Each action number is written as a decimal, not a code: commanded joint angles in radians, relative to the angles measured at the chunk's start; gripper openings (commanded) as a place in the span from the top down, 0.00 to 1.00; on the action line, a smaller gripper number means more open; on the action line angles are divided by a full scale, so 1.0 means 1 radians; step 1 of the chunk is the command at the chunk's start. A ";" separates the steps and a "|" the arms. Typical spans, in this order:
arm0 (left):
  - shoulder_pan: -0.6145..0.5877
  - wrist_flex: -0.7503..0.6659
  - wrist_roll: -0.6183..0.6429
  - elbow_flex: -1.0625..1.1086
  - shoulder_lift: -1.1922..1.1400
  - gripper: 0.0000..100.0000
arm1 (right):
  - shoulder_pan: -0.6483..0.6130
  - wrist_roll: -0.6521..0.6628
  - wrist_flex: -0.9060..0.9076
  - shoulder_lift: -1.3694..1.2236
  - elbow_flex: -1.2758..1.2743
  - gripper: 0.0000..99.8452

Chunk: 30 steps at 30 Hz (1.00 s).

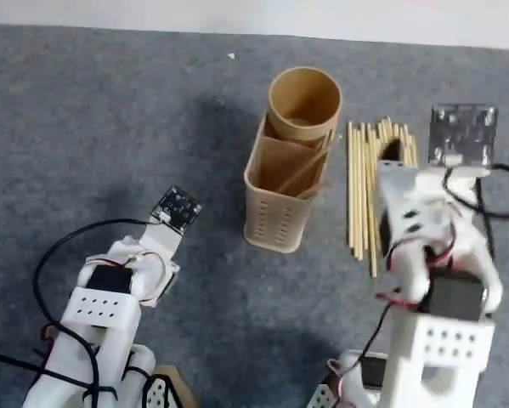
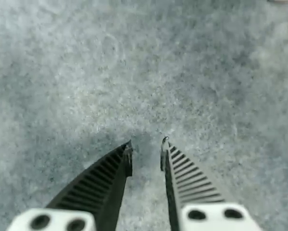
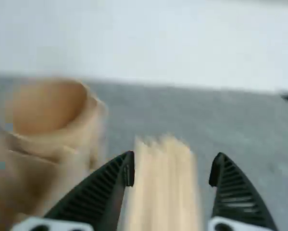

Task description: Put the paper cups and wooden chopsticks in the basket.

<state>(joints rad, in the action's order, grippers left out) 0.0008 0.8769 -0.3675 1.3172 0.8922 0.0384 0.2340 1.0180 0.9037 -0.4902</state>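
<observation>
Grey felt-like surface (image 1: 110, 110) all round, and the tan perforated plastic basket (image 1: 275, 217) stands in the middle with a brown paper cup (image 1: 303, 104) already seated upright in its far compartment. Just beside the basket lies the bundle of pale wooden chopsticks (image 1: 362, 183), flat and side by side. The right hand (image 3: 172, 168) is over them, jaws wide apart, still high above the bundle, nothing gripped yet. The left hand (image 2: 146, 153) hangs over bare surface, slightly parted, empty. Those sticks look light, stiff and smooth, likely to fan out or roll; a pinch across the bundle near its middle should keep them together. The cup looks thin and crushable.
</observation>
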 commanded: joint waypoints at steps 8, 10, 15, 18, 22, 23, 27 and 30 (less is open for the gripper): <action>-0.001 -0.021 -0.003 -0.002 0.013 0.87 | 0.229 0.339 0.054 -0.555 0.048 0.74; -0.001 -0.021 -0.003 -0.002 0.013 0.87 | 0.245 0.354 0.039 -0.671 0.064 0.74; -0.001 -0.021 -0.003 -0.001 0.013 0.87 | 0.298 0.356 -0.022 -0.914 0.193 0.74; 0.001 -0.021 -0.003 -0.001 0.013 0.87 | 0.309 0.356 -0.022 -1.027 0.280 0.74; 0.001 -0.021 -0.003 -0.001 0.013 0.87 | 0.300 0.358 -0.022 -1.124 0.341 0.74; 0.001 -0.021 -0.003 -0.001 0.013 0.87 | 0.295 0.358 -0.024 -1.141 0.346 0.74; 0.001 -0.021 -0.003 -0.001 0.013 0.87 | 0.285 0.358 -0.025 -1.213 0.349 0.74; 0.001 -0.021 -0.003 -0.001 0.013 0.87 | 0.286 0.358 -0.073 -1.265 0.349 0.74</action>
<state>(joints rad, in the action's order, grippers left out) 0.0008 0.8723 -0.3675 1.3218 0.8922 0.3360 0.5808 0.9843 -0.3437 -0.1741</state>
